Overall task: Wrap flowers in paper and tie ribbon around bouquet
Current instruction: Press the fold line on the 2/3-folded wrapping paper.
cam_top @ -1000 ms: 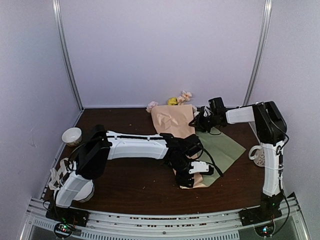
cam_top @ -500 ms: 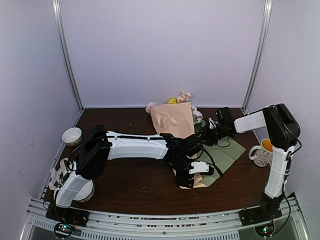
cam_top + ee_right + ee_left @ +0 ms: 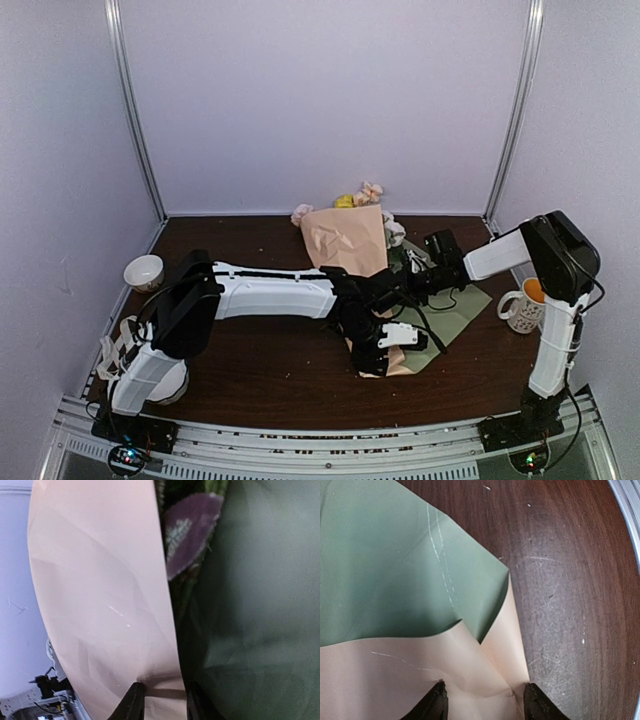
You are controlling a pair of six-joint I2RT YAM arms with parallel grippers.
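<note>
The bouquet (image 3: 345, 240) is a peach-pink paper cone with yellow and pink flowers (image 3: 358, 197) at its far end. It lies on the sage green paper (image 3: 452, 305). My left gripper (image 3: 385, 352) (image 3: 487, 702) is part open around the cone's narrow near end, and creased peach paper (image 3: 395, 675) fills the span between its fingers. My right gripper (image 3: 398, 285) (image 3: 162, 702) is at the cone's right edge. Its jaws stand a little apart around the peach paper's edge (image 3: 100, 605), next to stems and a blossom (image 3: 192, 530). The cream ribbon (image 3: 118, 348) lies by the left arm's base.
A patterned mug (image 3: 522, 308) stands at the right edge by the right arm. A white bowl (image 3: 145, 270) sits at the far left. Green paper (image 3: 395, 570) (image 3: 260, 605) spreads under both grippers. A metal rail (image 3: 627, 530) borders the table's near edge.
The right arm swung from the bouquet's far right end toward me, to the cone's right edge at mid-length. The left arm and the bouquet stayed put.
</note>
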